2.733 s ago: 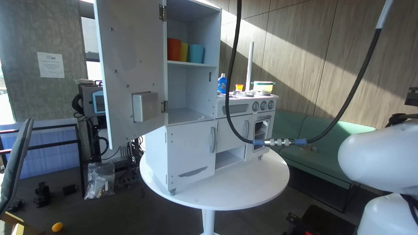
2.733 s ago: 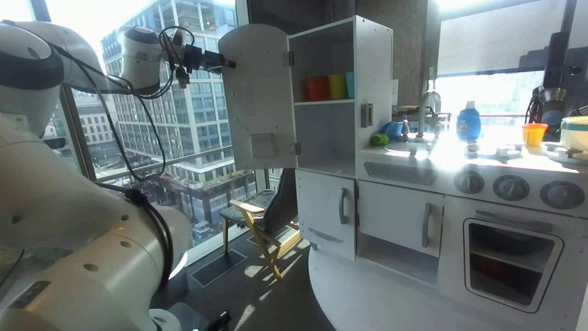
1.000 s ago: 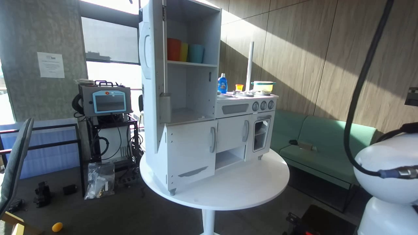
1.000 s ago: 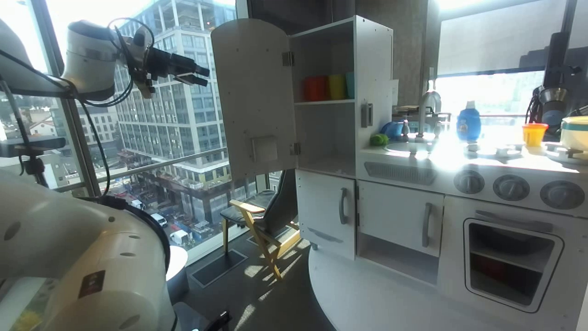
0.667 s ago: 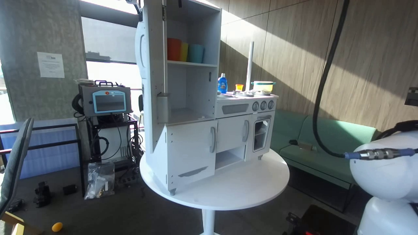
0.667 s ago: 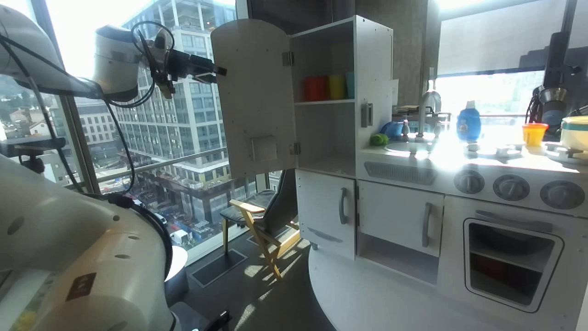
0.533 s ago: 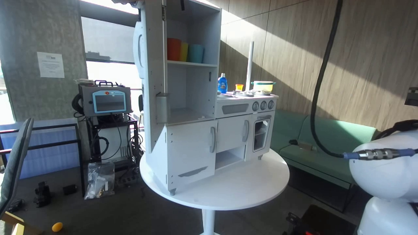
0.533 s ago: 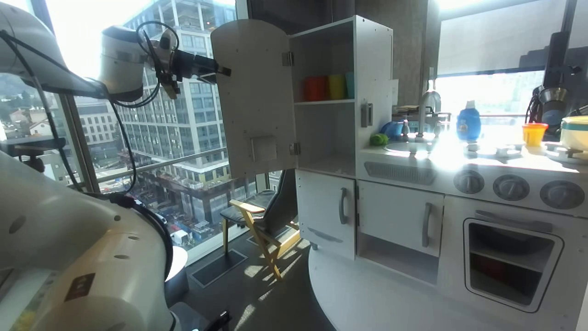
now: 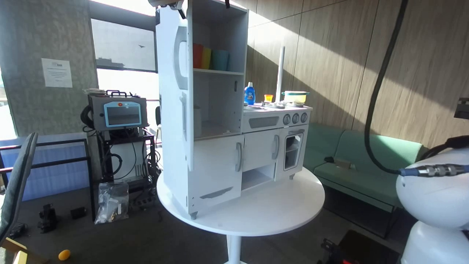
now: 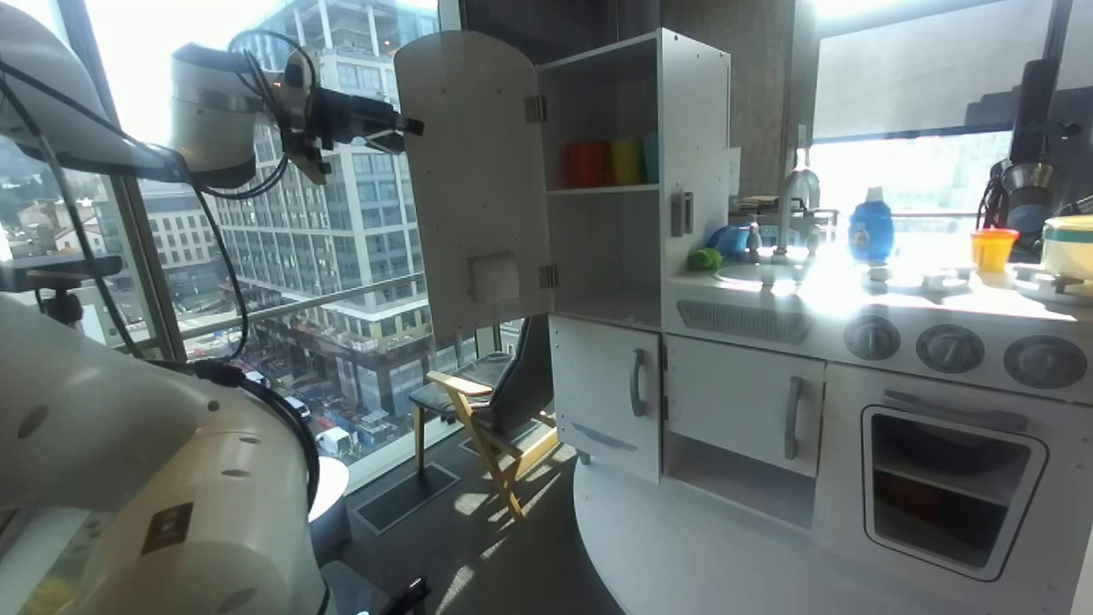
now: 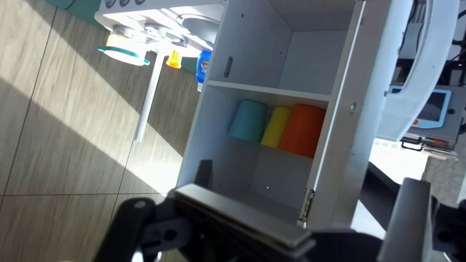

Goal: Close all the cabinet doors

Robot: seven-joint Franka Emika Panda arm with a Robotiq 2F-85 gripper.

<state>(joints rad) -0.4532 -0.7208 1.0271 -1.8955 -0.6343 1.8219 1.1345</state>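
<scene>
The tall upper cabinet door [image 10: 478, 188] stands open, roughly square to the cabinet front in both exterior views, nearly edge-on in an exterior view [image 9: 190, 102]. Its small grey panel [image 10: 493, 278] is on the inner face. Its edge shows in the wrist view [image 11: 346, 160]. The lower cabinet door [image 10: 602, 393] is shut; it also shows in an exterior view [image 9: 216, 165]. My gripper [image 10: 406, 135] is open at the upper door's free edge, near its top. In the wrist view the gripper [image 11: 309, 189] has the door between its spread fingers. I cannot tell whether they touch it.
Red, yellow and blue cups [image 10: 589, 164] stand on the upper shelf. A round white table [image 9: 256, 216] bears the toy kitchen. A shut small door [image 10: 739, 401] and an oven door [image 10: 948, 487] are beside the lower door. A chair [image 10: 491, 384] stands behind, near the window.
The upper door has swung from wide open toward the cabinet opening; more of its outer face and handle shows. My gripper backed off, then came up to its edge and moved with it.
</scene>
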